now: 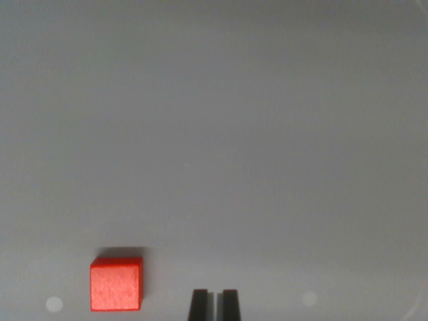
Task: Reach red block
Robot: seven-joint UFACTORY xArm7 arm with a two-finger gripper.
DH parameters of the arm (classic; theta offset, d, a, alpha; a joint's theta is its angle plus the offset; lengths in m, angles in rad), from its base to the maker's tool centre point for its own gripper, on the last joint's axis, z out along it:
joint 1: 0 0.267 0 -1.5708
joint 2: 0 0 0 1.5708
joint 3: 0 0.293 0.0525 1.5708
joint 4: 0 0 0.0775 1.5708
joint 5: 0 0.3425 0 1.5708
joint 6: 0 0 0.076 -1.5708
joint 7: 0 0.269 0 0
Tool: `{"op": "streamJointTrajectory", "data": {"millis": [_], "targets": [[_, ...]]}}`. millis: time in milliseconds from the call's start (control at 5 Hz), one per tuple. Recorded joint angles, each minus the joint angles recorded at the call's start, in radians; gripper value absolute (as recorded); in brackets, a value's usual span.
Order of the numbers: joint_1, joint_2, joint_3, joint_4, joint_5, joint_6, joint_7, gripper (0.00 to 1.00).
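**Red block sits off to one side as gripper hangs short of it**

A red block (116, 286) lies flat on a plain grey surface (221, 134) low in the wrist view's left, one face turned up to the camera and a thin dark shadow along its far edge. It stands alone, touching nothing, with bare surface all around it. A pale round spot (54, 304) shows just beside its lower left corner, and a second pale spot (308, 299) sits toward the wrist view's right; what they are cannot be told.

Near the bottom centre, the gripper (215, 305) pokes into view as two dark fingertips (198, 305), drawn nearly together with only a thin slit between them and nothing held. They stand apart from the block, to its right, so the reach is judged not yet complete. Because the block lies off the gripper's line, closing the gap likely calls for a sideways shift toward the wrist view's left.
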Motion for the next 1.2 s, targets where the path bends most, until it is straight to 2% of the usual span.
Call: {"op": "streamJointTrajectory", "data": {"millis": [200, 400, 600, 800, 1000, 1200], "targets": [[0.0000, 0.000, 0.000, 0.000, 0.0000, 0.000, 0.000, 0.00], [0.0060, 0.004, 0.006, -0.041, 0.0012, -0.044, 0.007, 0.00], [0.0060, 0.004, 0.006, -0.041, 0.0012, -0.044, 0.007, 0.00], [0.0118, 0.008, 0.012, -0.081, 0.0023, -0.088, 0.014, 0.00], [0.0118, 0.008, 0.012, -0.081, 0.0023, -0.088, 0.014, 0.00], [0.0183, 0.012, 0.018, -0.126, 0.0035, -0.136, 0.022, 0.00]]}}
